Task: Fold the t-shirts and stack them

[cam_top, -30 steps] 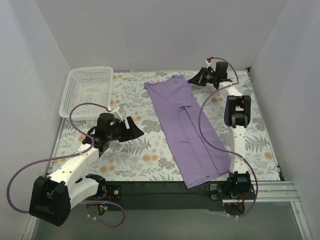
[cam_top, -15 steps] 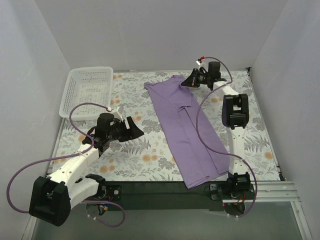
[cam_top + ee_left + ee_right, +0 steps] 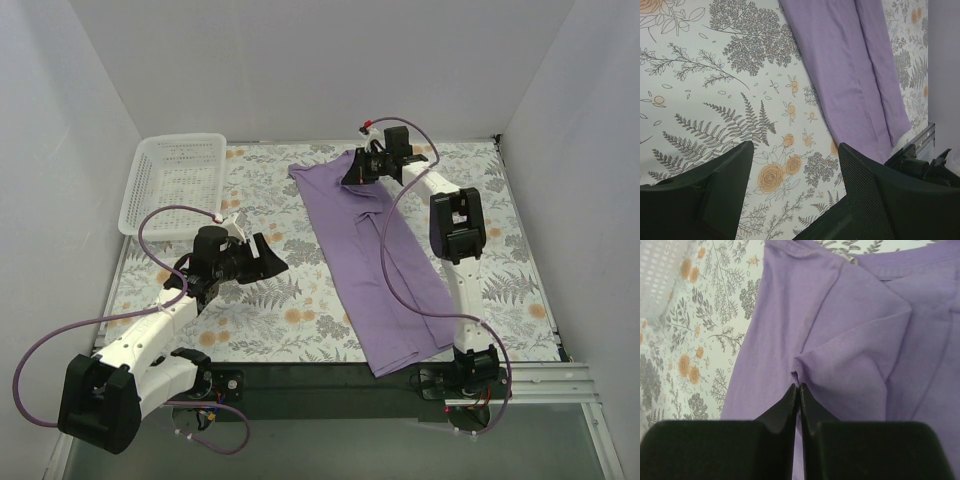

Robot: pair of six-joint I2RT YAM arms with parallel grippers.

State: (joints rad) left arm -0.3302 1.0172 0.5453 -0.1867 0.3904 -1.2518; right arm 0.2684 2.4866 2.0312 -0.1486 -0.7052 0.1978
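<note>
Lavender t-shirt [image 3: 850, 315] runs off our right wrist view; right gripper [image 3: 798, 386] nips a small fold there, left gripper [image 3: 795, 148] gapes empty.

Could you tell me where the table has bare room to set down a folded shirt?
Bare table lies between the left gripper, the t-shirt and the near edge; between the basket and the t-shirt's far end; and beside the right wall. Far centre is crowded: the right gripper pinches the t-shirt.

T-shirt [image 3: 850, 75] cropped at top edge
</note>
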